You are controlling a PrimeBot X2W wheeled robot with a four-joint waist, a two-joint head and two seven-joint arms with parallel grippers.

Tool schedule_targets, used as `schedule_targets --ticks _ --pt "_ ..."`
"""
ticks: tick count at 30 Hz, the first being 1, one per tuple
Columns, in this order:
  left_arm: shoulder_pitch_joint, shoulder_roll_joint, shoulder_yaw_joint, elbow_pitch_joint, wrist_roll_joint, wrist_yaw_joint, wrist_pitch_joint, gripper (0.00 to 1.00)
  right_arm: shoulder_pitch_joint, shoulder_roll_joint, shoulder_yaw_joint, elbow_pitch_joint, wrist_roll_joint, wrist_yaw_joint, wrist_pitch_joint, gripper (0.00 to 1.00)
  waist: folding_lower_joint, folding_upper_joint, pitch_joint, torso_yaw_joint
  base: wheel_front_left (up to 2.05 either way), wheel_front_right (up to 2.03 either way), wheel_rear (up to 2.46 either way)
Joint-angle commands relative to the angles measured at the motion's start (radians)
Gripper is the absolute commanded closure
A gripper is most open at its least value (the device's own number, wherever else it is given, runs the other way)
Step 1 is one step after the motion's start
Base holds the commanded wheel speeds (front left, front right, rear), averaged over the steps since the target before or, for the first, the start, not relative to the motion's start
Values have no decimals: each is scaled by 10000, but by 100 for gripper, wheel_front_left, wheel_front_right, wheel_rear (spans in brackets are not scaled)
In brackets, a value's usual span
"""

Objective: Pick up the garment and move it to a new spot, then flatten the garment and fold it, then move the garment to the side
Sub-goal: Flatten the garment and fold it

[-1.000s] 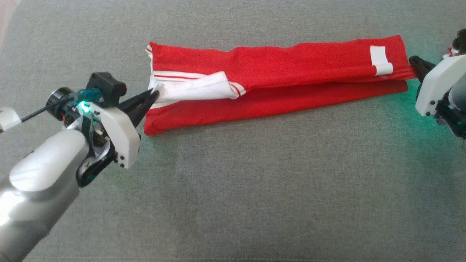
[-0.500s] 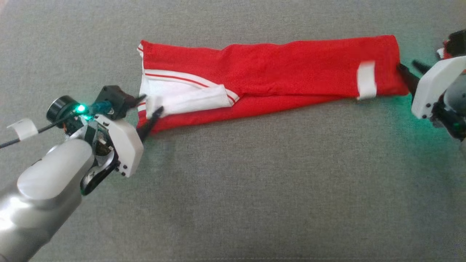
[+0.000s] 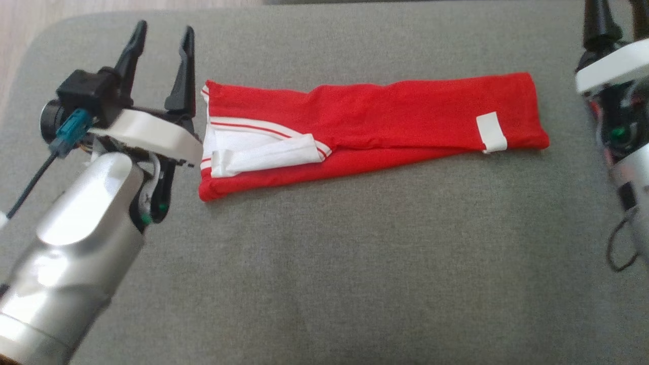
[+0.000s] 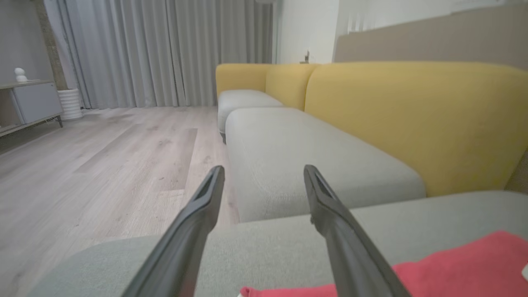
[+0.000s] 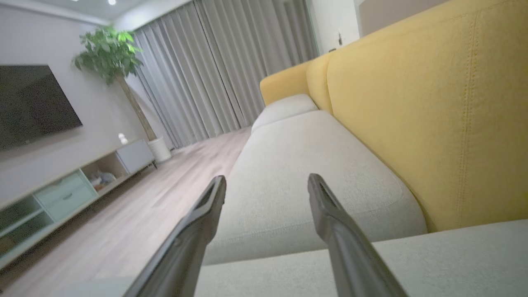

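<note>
Garment: Your red garment (image 3: 365, 121) lies folded into a long strip across the upper middle of the head view, flat on the grey cushion (image 3: 355, 263). Neither gripper's fingers are on it.
Garment details: At its left end a white panel (image 3: 263, 149) with red stripes is folded over the red cloth. Near its right end you can see a small white label (image 3: 491, 132).
Left gripper: Your left gripper (image 3: 165, 26) stands at the upper left of the head view, fingers pointing up the frame, just beside the garment's left end. The fingers are spread wide with nothing between them. In the left wrist view a corner of the red cloth shows at the lower right, beside the right-hand finger.
Right gripper: Your right gripper (image 3: 616, 15) sits at the upper right edge of the head view, apart from the garment's right end, with its fingertips cut off by the top of the frame. The right wrist view shows its fingers spread wide and holding nothing, with grey cushion beyond them.
Sofa: A yellow backrest (image 4: 412, 119) fills the right half of both wrist views, behind the grey seats.
Cabinet: At the lower left of the right wrist view you see a low cabinet (image 5: 62, 194) with pale green drawers. Its open compartments hold a few small items too blurred to tell.
Pot: A white pot (image 5: 160, 149) at the cabinet's far end holds a leafy plant (image 5: 109, 57).
Wall: A dark screen (image 5: 33, 103) hangs above the cabinet.
</note>
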Motion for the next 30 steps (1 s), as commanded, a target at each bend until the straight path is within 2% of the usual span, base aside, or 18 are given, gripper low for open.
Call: schedule_targets --ticks 1,5,6,7,8,12,13,16,20,24,30 --pt "55 168 764 -337 -64 202 -170 0 419 256 -155 -407 -310 67 -294 0 0 -1 -208 9 0 0 0" --pt "1169 -337 2246 -1139 248 655 -232 0 1460 1032 -1359 -1286 -1421 67 -483 0 0 -1 -363 -10 0 0 0" --pt "1169 -337 2246 -1139 248 655 -232 0 1460 1032 -1359 -1286 -1421 67 -483 0 0 -1 -363 -10 0 0 0" --pt "2015 -659 3001 -1572 626 693 -234 0 2291 1662 -2193 -2060 -2068 67 -488 0 0 -1 -415 -26 0 0 0" --pt "2463 -831 3341 -1728 828 674 -235 0 2750 1991 -2498 -2424 -2442 67 -489 0 0 -1 -441 -37 0 0 0" --pt "4199 -1671 4583 -2057 1597 509 -237 0 4499 3034 -3147 -3577 -3754 67 -491 0 0 -1 -541 -73 0 0 0" --pt "4199 -1671 4583 -2057 1597 509 -237 0 4499 3034 -3147 -3577 -3754 67 -491 0 0 -1 -541 -73 0 0 0" --pt "5114 -2219 5101 -2049 2183 167 -237 0 5439 3315 -3221 -4066 -4305 67 -492 0 0 -1 -527 -95 0 0 0" --pt "5459 -2709 5727 -1964 2821 -302 -238 0 5858 3397 -3199 -4279 -4636 67 -493 0 0 -1 -360 -30 0 0 0" --pt "5156 -2909 6018 -1844 3445 -720 -238 0 5505 3407 -3433 -4114 -5101 67 -445 0 0 -1 -27 83 0 0 0" --pt "4609 -3265 6322 -1774 3961 -1165 -238 0 4285 3410 -4844 -2808 -6776 67 698 0 0 -1 623 323 0 0 0"
